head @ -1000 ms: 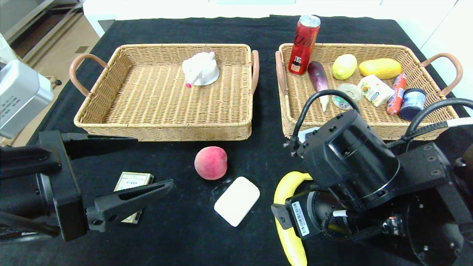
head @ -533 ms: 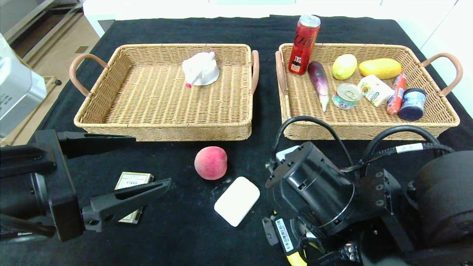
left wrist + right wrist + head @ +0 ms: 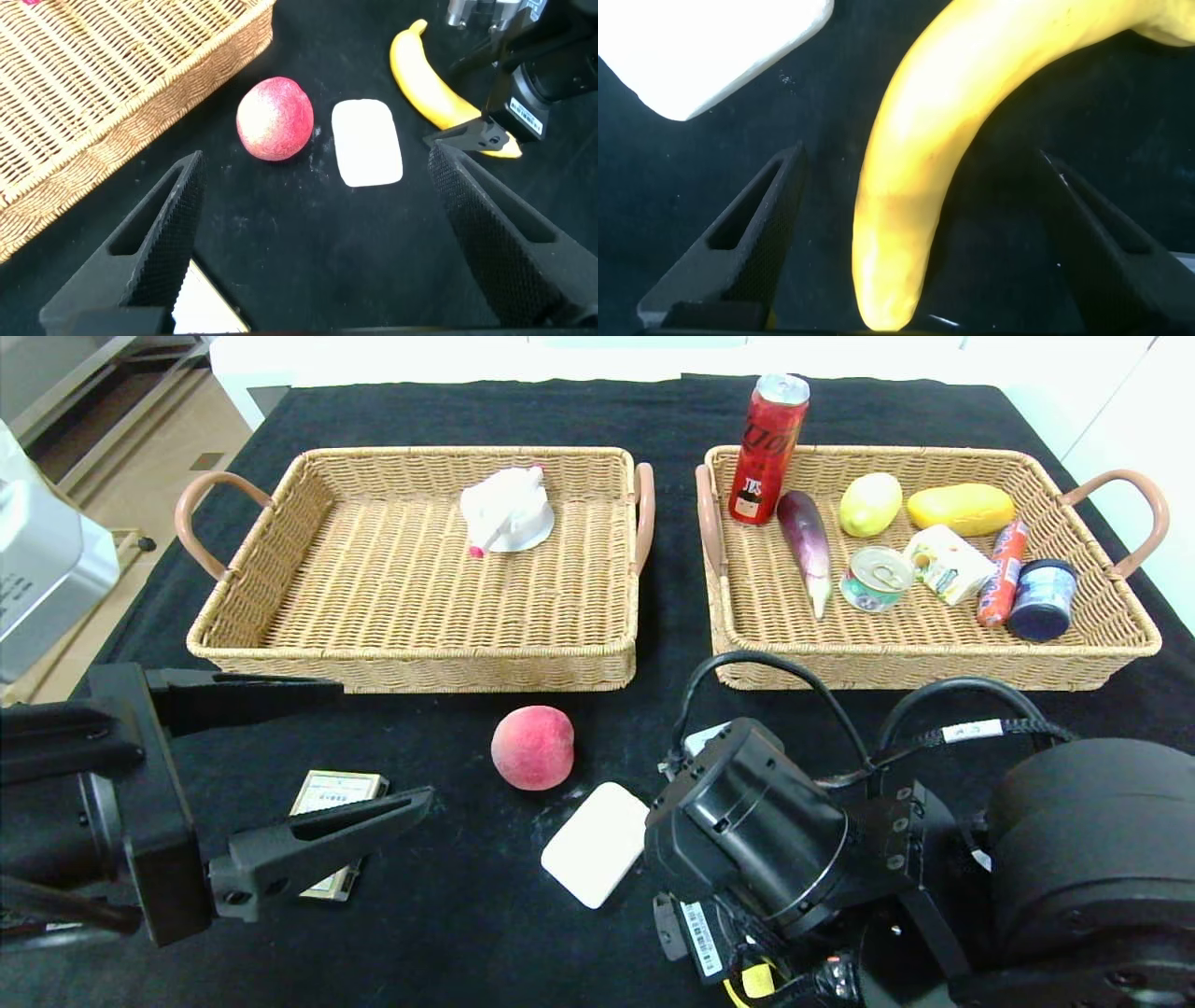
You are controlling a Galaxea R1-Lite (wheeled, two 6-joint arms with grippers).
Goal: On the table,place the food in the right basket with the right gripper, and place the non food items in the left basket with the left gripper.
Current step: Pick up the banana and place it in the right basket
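My right gripper (image 3: 920, 157) is open, low over the table, with one finger on each side of a yellow banana (image 3: 943, 140). In the head view its wrist (image 3: 747, 831) hides nearly all of the banana. A red peach (image 3: 532, 747) and a white soap bar (image 3: 597, 843) lie in front of the baskets. A small card box (image 3: 331, 812) lies at the near left. My left gripper (image 3: 387, 742) is open and empty, held above the table by the box. The left basket (image 3: 411, 653) holds a white item (image 3: 507, 511). The right basket (image 3: 934, 667) holds several foods.
A red can (image 3: 767, 448) stands at the right basket's far left corner. The table's edge runs along the far side and both sides. The banana (image 3: 425, 79), the peach (image 3: 275, 119) and the soap (image 3: 367, 142) also show in the left wrist view.
My right arm has come down and toward the near left, from in front of the right basket onto the banana, now covering it in the head view. The left arm has barely moved.
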